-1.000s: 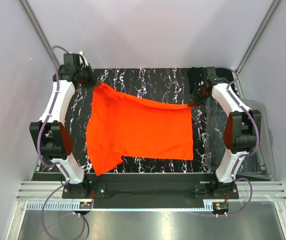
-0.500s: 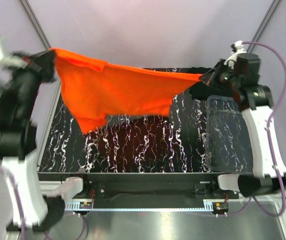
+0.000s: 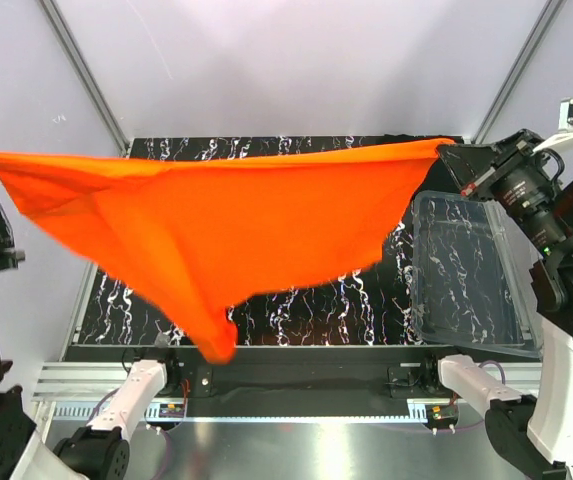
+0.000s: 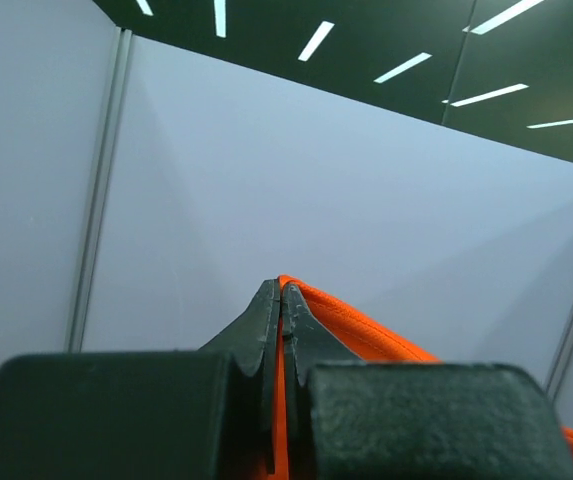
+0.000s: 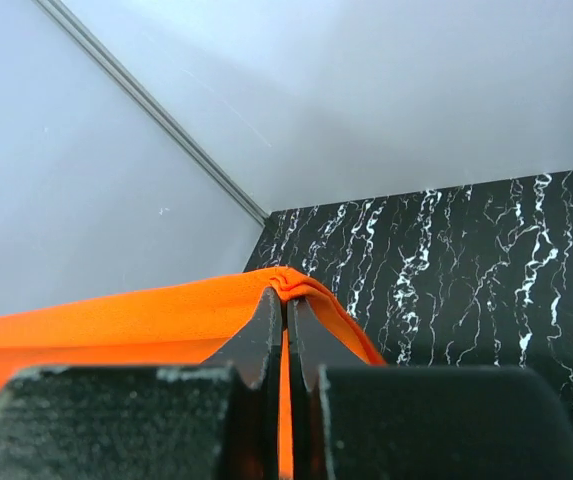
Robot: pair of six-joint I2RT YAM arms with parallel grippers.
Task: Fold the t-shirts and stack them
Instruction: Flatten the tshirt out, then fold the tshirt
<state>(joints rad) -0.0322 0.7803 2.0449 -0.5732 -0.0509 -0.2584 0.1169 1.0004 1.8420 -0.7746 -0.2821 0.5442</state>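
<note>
**Step in hand.** The orange-red t-shirt (image 3: 236, 230) hangs in the air above the black marbled table (image 3: 316, 312), stretched between the two arms. The left gripper (image 4: 280, 292) has its jaws pressed together on one edge of the cloth at the far left. The right gripper (image 5: 286, 300) has its jaws pressed together on a bunched edge at the far right. The top edge runs nearly taut from hand to hand. The body of the shirt sags below it, and its lowest tip hangs over the near edge of the table, left of centre. No part of the shirt appears to rest on the table. This is judged to be the spreading step that comes before folding.

**Procedure, recommended.**
1. Hold both clamps closed; a slip at either end would drop the shirt in a heap.
2. Bring both hands down at an equal rate so the top edge stays level.
3. Let the hanging tip meet the table first, then draw the held edge away from it so the cloth lies flat and free of creases.
4. Keep the right end away from the clear plastic bin (image 3: 511, 300), which sits at the right side of the table, just beside the right arm.

**Count.**
- T-shirts in view: two, one orange-red and one black. The black shirt lies folded at the back right corner of the table.
- Bins: one.
- Grippers: two, both occupied.
</note>
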